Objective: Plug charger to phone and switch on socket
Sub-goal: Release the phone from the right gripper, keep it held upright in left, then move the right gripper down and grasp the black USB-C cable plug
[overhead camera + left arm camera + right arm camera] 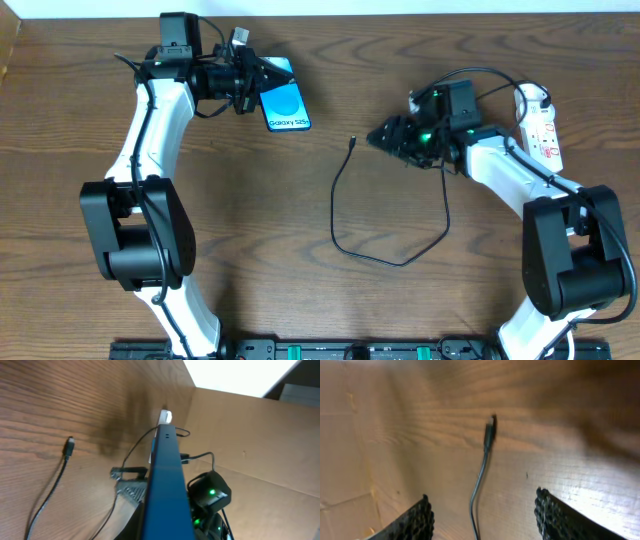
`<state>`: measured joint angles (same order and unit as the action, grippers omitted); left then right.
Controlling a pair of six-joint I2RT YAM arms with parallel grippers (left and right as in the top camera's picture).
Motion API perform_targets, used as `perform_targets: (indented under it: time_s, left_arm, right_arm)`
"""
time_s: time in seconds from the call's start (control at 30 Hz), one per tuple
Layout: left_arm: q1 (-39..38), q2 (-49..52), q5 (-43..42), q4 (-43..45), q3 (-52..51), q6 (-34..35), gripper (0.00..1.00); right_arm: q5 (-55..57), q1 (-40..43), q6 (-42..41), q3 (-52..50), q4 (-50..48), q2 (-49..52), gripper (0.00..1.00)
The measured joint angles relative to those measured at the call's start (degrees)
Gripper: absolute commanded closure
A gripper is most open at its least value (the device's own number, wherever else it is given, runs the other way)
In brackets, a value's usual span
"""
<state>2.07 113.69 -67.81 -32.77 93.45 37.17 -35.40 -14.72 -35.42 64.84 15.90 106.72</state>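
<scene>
Left gripper: jaws pressed onto one end of the flat rectangular phone, which has dark edges and a bright blue screen. Black "Galaxy" text is at the free end. In the left wrist view we see the phone edge-on, a blue bar running up the middle of the frame. The phone is just left of the middle of the brown wood-grain table, screen up. We cannot tell if it touches the wood.

Right gripper: jaws spread, nothing between the pads. In the right wrist view we see both textured black fingers wide apart at the bottom. The small black connector tip lies ahead of them, its cable running back between them without contact.

In the overhead view the connector tip lies near the right gripper, on the side toward the phone and well apart from it. The long thin black charger cable loops over the table from the tip and back toward the right arm.

The white elongated plastic power strip with red switch marks lies at the far right, beside the right arm.
</scene>
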Motion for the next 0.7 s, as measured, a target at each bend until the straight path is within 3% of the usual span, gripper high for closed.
perform_targets:
  time_s: [0.3, 0.5, 0.7]
  left_arm:
    - [3.41, 0.00, -2.71, 0.20, 0.00, -0.13, 0.93]
    - [6.71, 0.00, -3.63, 0.20, 0.00, -0.13, 0.93]
    - [9.18, 0.00, -4.07, 0.15, 0.00, -0.11, 0.93]
  right_arm:
    - [10.88, -5.29, 6.16, 17.35, 20.63, -0.07, 0.37]
    - [17.09, -9.20, 6.99, 24.41, 24.90, 0.02, 0.42]
    - [20.63, -12.20, 3.89, 27.04, 25.83, 3.67, 0.55]
